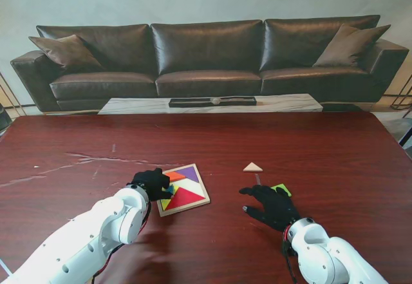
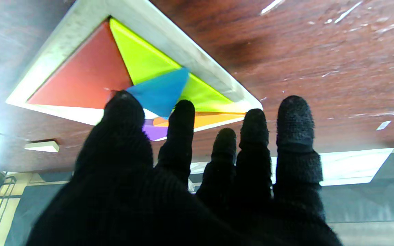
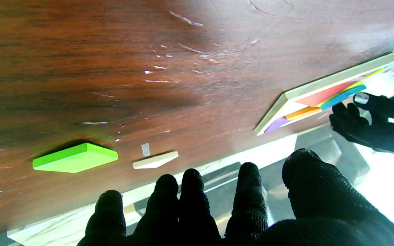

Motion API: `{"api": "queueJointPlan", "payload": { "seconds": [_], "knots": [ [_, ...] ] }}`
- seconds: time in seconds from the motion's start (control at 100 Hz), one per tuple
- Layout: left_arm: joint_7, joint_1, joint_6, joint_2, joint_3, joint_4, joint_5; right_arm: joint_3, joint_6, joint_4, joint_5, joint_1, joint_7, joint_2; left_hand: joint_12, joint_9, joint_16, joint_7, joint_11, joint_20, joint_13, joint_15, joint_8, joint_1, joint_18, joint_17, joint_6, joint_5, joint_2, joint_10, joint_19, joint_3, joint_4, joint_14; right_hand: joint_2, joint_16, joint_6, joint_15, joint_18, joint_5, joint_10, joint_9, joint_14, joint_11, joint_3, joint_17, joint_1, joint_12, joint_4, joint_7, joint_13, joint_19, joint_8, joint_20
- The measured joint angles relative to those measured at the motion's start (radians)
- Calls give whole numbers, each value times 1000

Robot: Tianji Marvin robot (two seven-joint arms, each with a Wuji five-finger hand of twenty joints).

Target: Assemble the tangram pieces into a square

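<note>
My left hand (image 1: 152,182) over left edge of tray (image 1: 199,201) on surface (image 1: 335,161); thumb and index fingertips (image 2: 182,111) pinch blue triangle (image 2: 159,91), tilted above yellow piece (image 2: 139,56). Red triangle (image 1: 184,198), orange piece (image 1: 175,176), purple piece (image 1: 188,172) seated in tray. My right hand (image 1: 273,205) holds nothing, fingers spread, palm down, right of tray. Green piece (image 1: 280,189) just beside its far edge; beige triangle (image 1: 253,167) farther from me, apart.

- Left hand (image 1: 152,182), black-gloved, reaches forward from its white arm, thumb and forefinger pinched together, other fingers extended.
- Right hand (image 1: 273,205) hovers palm down, fingers spread, holding nothing.
</note>
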Motion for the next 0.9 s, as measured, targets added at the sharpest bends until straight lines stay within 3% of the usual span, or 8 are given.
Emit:
{"api": "queueJointPlan", "payload": {
  "seconds": [0.07, 0.18, 0.43, 0.62, 0.9],
  "knots": [
    [0, 2, -6, 0, -2, 0, 4, 0, 0, 0, 0, 0, 0, 0, -3, 0, 0, -42, -1, 0, 0, 0, -6, -41, -10, 4, 8, -51, -42, 15, -1, 133, 0, 0, 0, 0, 0, 0, 0, 0, 0, 0, 0, 0, 0, 0, 0, 0, 0, 0, 0, -1, 0, 0],
    [18, 9, -15, -1, -10, 0, 3, -2, 0, 1, 0, 1, 0, 0, -10, 12, -1, -79, -2, -8, 1, 0, -9, -50, -31, 23, 41, -143, -69, 17, -11, 228, 0, 0, 0, 0, 0, 0, 0, 0, 0, 0, 0, 0, 0, 0, 0, 0, 0, 1, 0, -6, 0, 0],
    [84, 30, -49, -5, -33, 3, 8, -3, 0, 1, 0, 1, 0, 0, -46, 12, -21, -112, -3, -38, 1, -12, -2, -86, -47, 39, 65, -248, -102, 17, -44, 322, 0, 0, 0, 0, 0, 0, 0, 0, 0, 0, 0, 0, 0, 4, 0, 0, 0, 1, 0, -11, 0, 4],
    [72, 40, -114, -4, -50, -3, 4, -4, 0, 1, 0, 1, -1, 0, -81, 53, -49, -105, -16, -74, 2, -36, 17, -58, -59, 39, -23, -247, -147, 17, -78, 396, 0, 0, 0, 0, 0, 0, 0, 0, 0, 0, 0, 0, 0, 9, 0, 0, 0, 2, 0, -18, 0, 5],
    [36, 62, -126, 3, -60, -29, 14, -8, -1, 2, 0, 4, -3, 0, -81, 125, -50, -27, 18, -97, 56, -33, 42, -21, -70, 78, -63, -219, -175, 5, -86, 436, 0, 0, 0, 0, 0, 0, 0, 0, 0, 0, 0, 0, 0, 10, 0, 0, 0, 2, 0, -26, 0, 14]
  ]
}}
